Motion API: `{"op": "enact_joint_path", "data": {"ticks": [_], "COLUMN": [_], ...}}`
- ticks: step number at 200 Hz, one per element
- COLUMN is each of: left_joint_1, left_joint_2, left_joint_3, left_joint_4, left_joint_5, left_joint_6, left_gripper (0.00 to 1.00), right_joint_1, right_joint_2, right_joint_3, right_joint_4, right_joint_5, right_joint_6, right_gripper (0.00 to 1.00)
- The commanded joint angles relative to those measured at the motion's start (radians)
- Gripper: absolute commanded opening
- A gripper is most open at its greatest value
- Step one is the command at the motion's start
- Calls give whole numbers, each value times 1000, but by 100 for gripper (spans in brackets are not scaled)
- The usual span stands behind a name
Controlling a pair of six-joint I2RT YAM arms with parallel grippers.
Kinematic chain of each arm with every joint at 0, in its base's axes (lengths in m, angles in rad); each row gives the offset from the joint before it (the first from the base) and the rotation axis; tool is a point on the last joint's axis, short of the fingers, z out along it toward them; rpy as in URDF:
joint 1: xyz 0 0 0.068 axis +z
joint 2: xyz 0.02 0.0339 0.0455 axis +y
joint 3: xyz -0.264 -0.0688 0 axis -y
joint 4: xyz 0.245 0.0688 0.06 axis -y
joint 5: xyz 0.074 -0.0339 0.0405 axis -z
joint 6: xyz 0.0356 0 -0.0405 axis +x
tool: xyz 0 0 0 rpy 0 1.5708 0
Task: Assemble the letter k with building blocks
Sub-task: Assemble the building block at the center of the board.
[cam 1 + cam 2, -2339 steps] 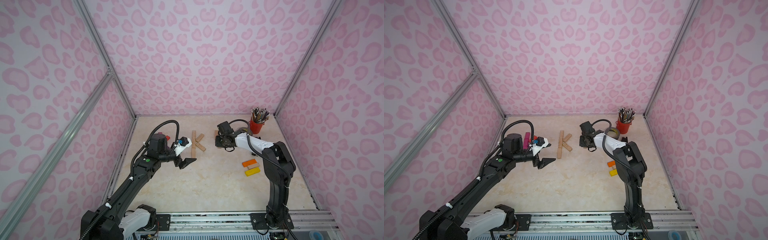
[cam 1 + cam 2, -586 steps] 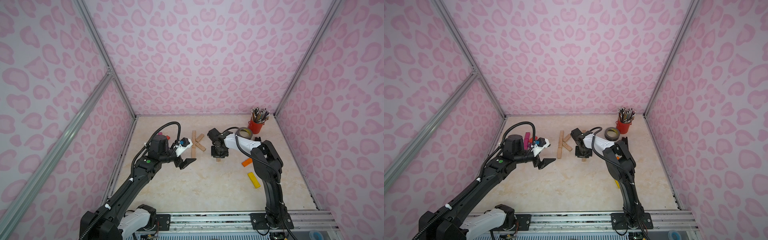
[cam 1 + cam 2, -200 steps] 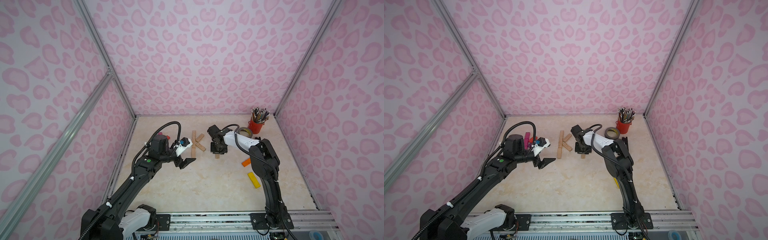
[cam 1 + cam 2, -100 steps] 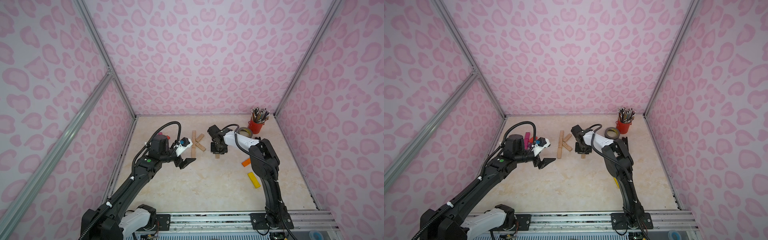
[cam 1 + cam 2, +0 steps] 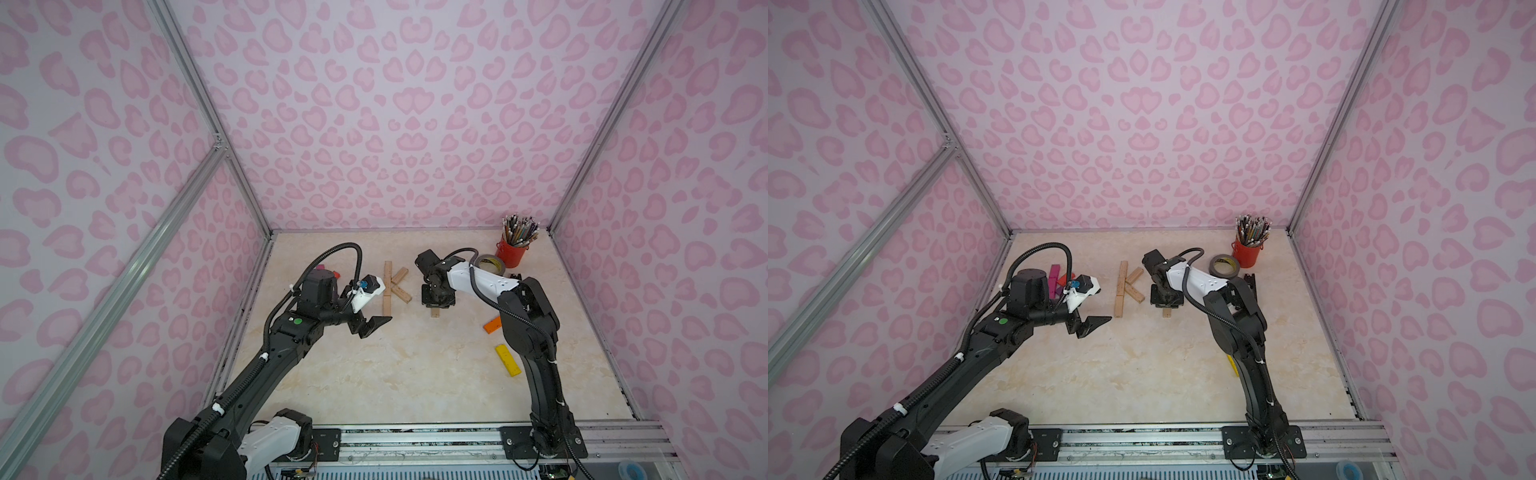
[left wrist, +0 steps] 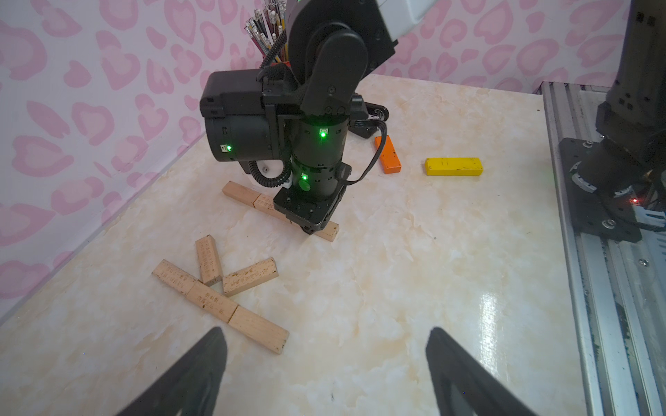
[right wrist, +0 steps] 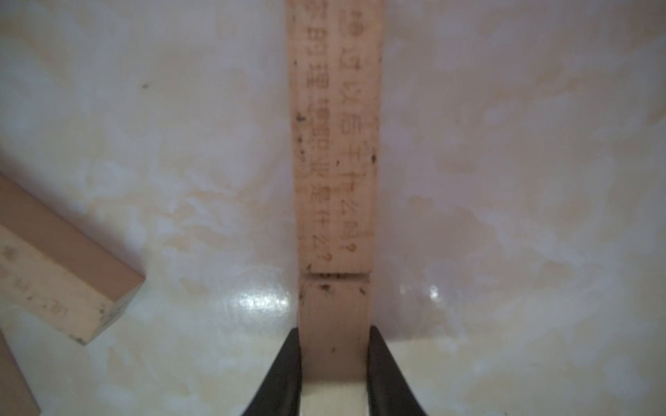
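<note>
The right gripper (image 7: 333, 333) was pinched across the short width of a plain wood block (image 7: 333, 306) that lay flat on the marbled tabletop (image 7: 504, 180), with its fingers flush against both long edges. That block sat directly beneath the gripper. Its long axis ran straight on into an engraved block (image 7: 335, 144), the two butted end to end with only a thin seam between them. In both top views this row lay roughly parallel to the spine (image 5: 387, 289) of the K, on the robot's right of it and clear of it (the K, with three blocks in the spine, an upper diagonal (image 5: 400, 275) and a lower diagonal (image 5: 402, 293), already looked complete). The left gripper (image 6: 324, 329) hung spread and empty near the foot of that spine, farther from the held block than the right gripper was. Any coming shift or release therefore seemed to belong to the right arm. It would probably have to follow the block's length to keep the seam tight, since a sideways drag could skew the row.
</note>
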Motion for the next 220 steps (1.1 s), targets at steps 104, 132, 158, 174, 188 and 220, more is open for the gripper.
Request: {"op": "enact_joint_path", "data": {"ticks": [104, 132, 158, 174, 188, 220], "left_joint_1": [0, 0, 1, 1, 1, 1], "left_joint_2": [0, 1, 2, 2, 2, -1], "left_joint_3": [1, 2, 2, 2, 2, 1], "left_joint_4": [14, 14, 14, 14, 14, 14], "left_joint_5": [5, 5, 6, 5, 3, 4], "left_joint_6": [4, 4, 5, 4, 4, 4], "left_gripper": [89, 89, 89, 89, 89, 89], "right_joint_1": [-2, -2, -2, -1, -2, -2], "right_joint_2": [6, 8, 8, 4, -8, -70], "right_joint_3": [0, 1, 3, 3, 4, -12], "right_joint_4": [-10, -10, -11, -11, -11, -17], "right_joint_5": [17, 11, 8, 6, 6, 6], "right_joint_6": [-7, -9, -10, -10, -9, 0], "right_gripper": [33, 32, 33, 33, 35, 47]}}
